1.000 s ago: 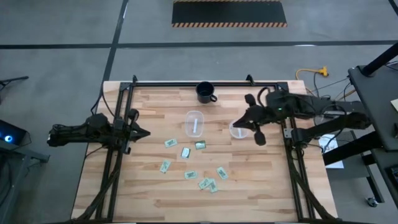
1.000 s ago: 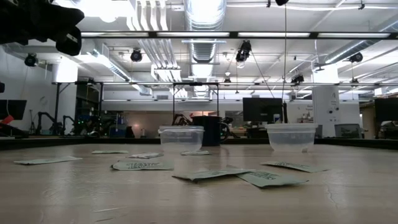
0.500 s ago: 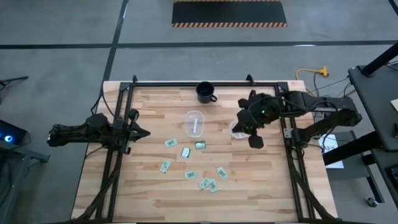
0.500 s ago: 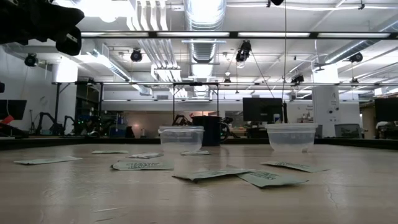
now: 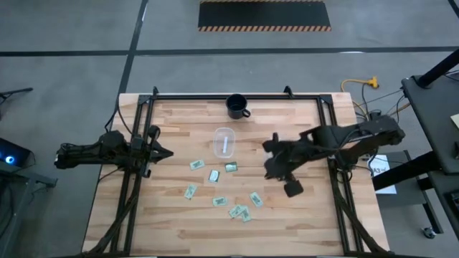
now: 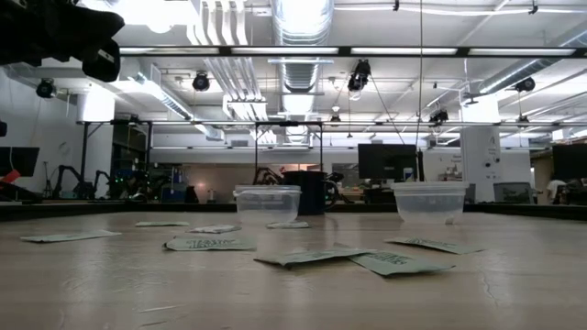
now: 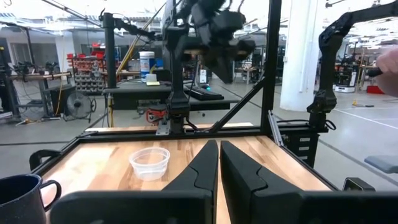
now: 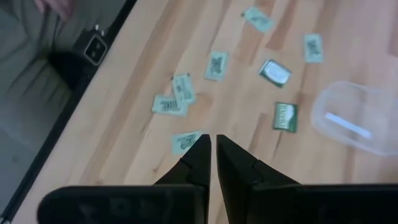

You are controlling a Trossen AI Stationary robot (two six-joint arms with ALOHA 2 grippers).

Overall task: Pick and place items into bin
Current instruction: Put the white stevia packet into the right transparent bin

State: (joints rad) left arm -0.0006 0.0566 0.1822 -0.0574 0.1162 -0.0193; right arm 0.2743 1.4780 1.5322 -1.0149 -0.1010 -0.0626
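Several small pale green and white packets [image 5: 219, 201] lie flat on the wooden table, scattered across its middle; they also show in the right wrist view [image 8: 216, 65]. A clear bin [image 5: 225, 141] holding a white strip stands behind them and shows in the right wrist view too [image 8: 357, 118]. My right gripper [image 5: 271, 154] hangs shut and empty above the table, right of the packets, pointing down at them [image 8: 213, 140]. My left gripper [image 5: 163, 152] waits shut and empty at the table's left edge [image 7: 219, 148].
A dark blue mug [image 5: 238, 105] stands at the far edge. A second clear cup [image 7: 149, 163] stands right of the bin, under my right arm in the high view. Black frame rails [image 5: 129, 193] run along both sides of the table.
My right gripper has swung from over the clear cup on the right toward the table's near edge, and now covers that cup in the high view. The packets and the bin have not moved.
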